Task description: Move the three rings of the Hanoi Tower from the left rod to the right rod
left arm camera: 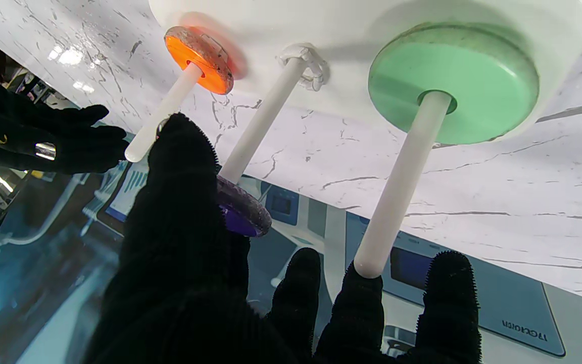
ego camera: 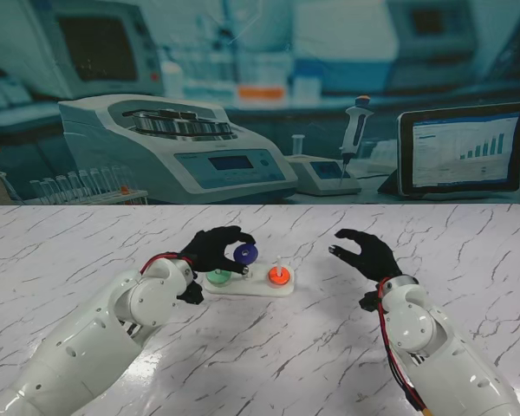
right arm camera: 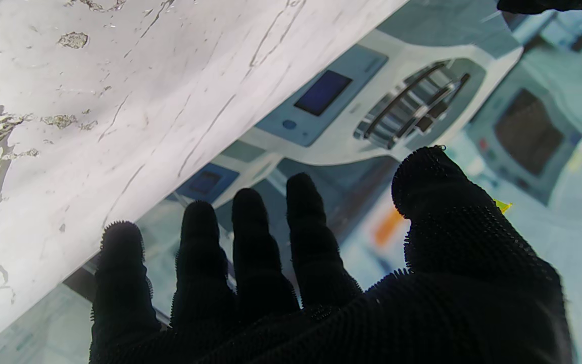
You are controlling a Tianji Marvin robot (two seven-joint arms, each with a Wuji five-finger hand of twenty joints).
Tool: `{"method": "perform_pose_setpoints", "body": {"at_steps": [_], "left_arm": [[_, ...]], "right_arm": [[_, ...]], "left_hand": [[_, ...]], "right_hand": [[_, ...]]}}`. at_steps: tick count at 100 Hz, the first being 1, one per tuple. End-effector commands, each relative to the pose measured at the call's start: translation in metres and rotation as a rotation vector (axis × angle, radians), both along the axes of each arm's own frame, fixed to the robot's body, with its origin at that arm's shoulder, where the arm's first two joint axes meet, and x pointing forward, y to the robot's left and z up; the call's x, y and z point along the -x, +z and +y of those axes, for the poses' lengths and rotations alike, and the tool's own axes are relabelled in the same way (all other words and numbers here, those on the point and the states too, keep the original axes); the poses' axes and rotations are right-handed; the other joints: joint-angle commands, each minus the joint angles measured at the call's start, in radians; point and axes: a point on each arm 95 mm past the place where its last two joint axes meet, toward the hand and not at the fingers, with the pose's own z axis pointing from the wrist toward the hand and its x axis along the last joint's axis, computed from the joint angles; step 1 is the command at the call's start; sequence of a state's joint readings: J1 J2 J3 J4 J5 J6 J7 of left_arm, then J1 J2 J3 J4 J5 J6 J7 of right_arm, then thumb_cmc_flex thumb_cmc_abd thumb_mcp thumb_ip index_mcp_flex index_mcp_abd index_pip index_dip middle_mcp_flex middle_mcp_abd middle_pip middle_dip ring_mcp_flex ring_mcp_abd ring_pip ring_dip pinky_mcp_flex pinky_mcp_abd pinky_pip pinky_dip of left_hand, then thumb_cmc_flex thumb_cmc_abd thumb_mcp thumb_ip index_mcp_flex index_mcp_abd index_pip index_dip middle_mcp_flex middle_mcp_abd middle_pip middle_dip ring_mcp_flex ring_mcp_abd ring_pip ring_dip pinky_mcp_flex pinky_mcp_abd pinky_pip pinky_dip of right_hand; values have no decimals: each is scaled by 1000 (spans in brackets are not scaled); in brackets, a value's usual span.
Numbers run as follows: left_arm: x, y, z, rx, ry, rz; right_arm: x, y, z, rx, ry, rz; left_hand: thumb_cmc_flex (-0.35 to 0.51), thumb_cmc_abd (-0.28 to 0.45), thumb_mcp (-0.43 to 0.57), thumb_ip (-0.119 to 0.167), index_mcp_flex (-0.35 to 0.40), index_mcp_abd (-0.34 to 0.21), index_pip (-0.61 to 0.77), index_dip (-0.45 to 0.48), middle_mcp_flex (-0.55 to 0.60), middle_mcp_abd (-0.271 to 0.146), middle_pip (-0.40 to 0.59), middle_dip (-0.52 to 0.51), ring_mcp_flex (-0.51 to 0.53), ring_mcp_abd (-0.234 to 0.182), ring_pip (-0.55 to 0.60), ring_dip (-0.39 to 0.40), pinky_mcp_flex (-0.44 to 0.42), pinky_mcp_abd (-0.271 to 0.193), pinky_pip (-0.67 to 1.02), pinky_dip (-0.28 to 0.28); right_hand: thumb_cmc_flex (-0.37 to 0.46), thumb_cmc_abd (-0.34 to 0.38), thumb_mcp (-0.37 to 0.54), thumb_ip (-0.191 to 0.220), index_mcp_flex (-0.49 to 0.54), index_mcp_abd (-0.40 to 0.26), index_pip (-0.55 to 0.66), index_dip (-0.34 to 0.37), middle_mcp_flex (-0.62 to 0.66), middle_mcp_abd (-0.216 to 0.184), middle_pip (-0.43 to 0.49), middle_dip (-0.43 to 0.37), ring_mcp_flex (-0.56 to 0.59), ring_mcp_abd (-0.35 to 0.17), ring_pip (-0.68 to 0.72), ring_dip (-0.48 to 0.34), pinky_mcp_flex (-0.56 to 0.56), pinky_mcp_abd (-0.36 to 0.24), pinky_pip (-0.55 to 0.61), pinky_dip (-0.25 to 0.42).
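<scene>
The left hand (ego camera: 215, 249) is pinching the purple ring (ego camera: 244, 253) between thumb and fingers, holding it at the tip of the upright middle rod (left arm camera: 263, 119), clear of the white base (ego camera: 247, 287). The green ring (ego camera: 217, 277) is sitting on the base's left end, the orange ring (ego camera: 278, 276) on its right. Farther right, the right hand (ego camera: 364, 251) is hovering with fingers spread, holding nothing, nearer the right rod (left arm camera: 164, 114).

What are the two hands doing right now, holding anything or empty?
Left hand: closed on the purple ring, held up by the middle rod.
Right hand: open, fingers apart, holding nothing.
</scene>
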State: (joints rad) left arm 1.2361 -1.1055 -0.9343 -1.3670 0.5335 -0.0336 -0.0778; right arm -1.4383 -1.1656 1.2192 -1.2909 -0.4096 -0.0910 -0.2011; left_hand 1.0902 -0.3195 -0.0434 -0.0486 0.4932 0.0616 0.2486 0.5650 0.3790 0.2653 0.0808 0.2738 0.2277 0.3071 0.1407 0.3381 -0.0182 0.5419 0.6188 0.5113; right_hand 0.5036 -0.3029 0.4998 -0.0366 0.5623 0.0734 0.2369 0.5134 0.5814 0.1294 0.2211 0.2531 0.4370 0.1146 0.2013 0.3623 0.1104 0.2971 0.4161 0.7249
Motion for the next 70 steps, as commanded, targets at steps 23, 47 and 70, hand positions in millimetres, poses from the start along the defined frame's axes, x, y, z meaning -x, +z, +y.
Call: {"method": "perform_pose_setpoints", "body": {"at_steps": [23,47,70], "left_arm": [[-1,-4,-6,7,-23,26],[0,-6,-7,3,-26,42],[0,-10,-6,8,-40,69]], "right_arm": [[2,-2,5,-12,3,3],[2,-3,5,-12,3,3],[2,-3,4,-12,2,3]], "left_hand": [[76,57,35,11,96,-84,146,52,10,-9,0,8,29,-5,6,12,-1,17,39,9],[69,58,35,14,94,-78,145,50,10,-11,0,8,28,-8,6,12,-2,17,40,9],[-31,30,47,41,19,5,22,-71,-25,3,-14,-1,4,-1,-9,3,-18,21,16,0]], "right_hand": [[8,17,-14,35,-4,6,6,-9,-25,-6,12,-4,15,1,13,7,-2,22,8,15],[5,17,-13,35,-5,3,5,-9,-27,-10,13,-4,13,-5,15,7,-1,18,9,16],[7,18,-12,35,-6,5,5,-9,-30,-6,12,-5,10,-1,14,7,-4,18,9,16]]}}
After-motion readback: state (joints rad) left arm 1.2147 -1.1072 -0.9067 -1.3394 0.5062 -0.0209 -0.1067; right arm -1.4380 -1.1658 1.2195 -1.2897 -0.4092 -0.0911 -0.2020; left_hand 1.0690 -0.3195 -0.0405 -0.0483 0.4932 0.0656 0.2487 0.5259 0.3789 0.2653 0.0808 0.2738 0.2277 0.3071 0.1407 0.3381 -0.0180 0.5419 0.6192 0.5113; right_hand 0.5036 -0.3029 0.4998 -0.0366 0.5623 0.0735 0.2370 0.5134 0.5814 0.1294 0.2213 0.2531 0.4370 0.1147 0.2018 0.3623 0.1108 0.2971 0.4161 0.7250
